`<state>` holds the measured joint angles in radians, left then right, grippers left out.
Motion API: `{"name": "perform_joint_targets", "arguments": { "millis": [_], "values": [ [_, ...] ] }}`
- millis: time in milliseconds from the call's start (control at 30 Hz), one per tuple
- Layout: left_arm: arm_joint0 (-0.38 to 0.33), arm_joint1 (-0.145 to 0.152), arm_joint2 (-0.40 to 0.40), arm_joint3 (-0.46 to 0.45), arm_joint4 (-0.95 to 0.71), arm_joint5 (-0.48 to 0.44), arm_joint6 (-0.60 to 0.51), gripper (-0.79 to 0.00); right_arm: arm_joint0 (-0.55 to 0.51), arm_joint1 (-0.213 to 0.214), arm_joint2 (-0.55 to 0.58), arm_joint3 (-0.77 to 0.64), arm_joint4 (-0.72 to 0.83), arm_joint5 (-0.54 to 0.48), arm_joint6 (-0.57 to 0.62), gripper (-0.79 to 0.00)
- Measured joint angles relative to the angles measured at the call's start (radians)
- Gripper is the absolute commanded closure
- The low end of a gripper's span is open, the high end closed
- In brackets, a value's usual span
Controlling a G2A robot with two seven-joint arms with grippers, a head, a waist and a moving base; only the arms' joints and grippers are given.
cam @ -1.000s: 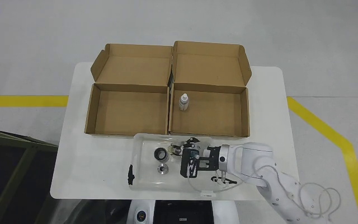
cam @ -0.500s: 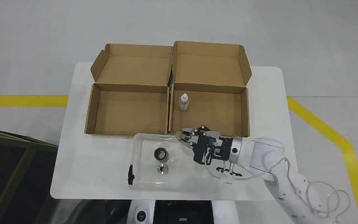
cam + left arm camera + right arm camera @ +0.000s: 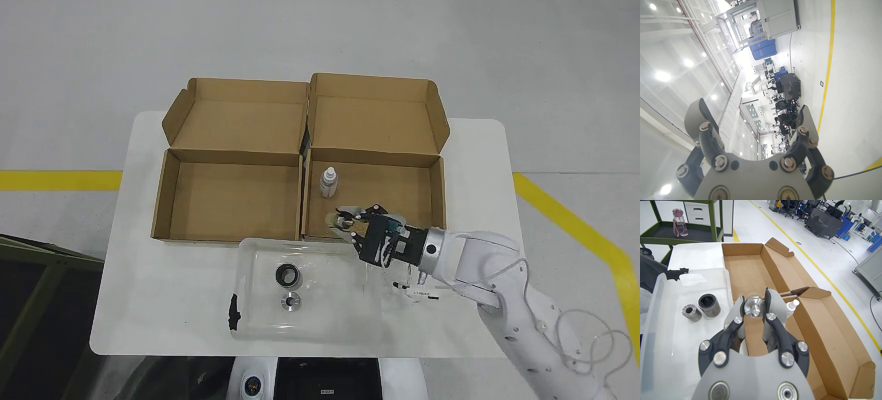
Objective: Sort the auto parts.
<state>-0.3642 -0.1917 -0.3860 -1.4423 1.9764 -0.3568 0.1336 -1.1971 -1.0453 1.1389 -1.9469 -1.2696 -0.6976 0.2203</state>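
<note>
Left gripper [image 3: 752, 106] gapes wide, empty; in the bin [image 3: 335, 322] a bearing [image 3: 287, 274] sits just beside a bushing [image 3: 290, 301]; right gripper [image 3: 754, 300] clamps a fitting [image 3: 753, 309] over the right box's [image 3: 405, 205] near-left corner, near the bottle [image 3: 328, 182].

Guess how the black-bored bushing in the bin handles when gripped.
The bushing looks metal outside: probably rigid, heavy for its size. Its smooth round wall may slip in a grip. It stands on end in the clear bin; tipped, it would likely roll.
</note>
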Motion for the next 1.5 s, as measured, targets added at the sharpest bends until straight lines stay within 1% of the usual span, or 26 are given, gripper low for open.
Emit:
{"name": "perform_joint_targets", "arguments": {
  "millis": [167,467,700,1000,1500],
  "values": [
    [0.0,0.0,0.0,0.0,0.0,0.0,0.0,-0.785,0.031,-0.002,0.009,0.04,0.03,0.012,0.031,0.0],
    [0.0,0.0,0.0,0.0,0.0,0.0,0.0,-0.785,0.137,-0.013,-0.006,0.134,0.122,0.025,0.156,0.0],
    [0.0,0.0,0.0,0.0,0.0,0.0,0.0,-0.785,0.234,-0.027,-0.052,0.235,0.183,0.02,0.253,0.0],
    [0.0,0.0,0.0,0.0,0.0,0.0,0.0,-0.785,0.32,-0.044,-0.111,0.351,0.23,0.029,0.339,0.0],
    [0.0,0.0,0.0,0.0,0.0,0.0,0.0,-0.785,0.448,-0.083,-0.235,0.515,0.213,0.066,0.455,0.0]
  ]
}}
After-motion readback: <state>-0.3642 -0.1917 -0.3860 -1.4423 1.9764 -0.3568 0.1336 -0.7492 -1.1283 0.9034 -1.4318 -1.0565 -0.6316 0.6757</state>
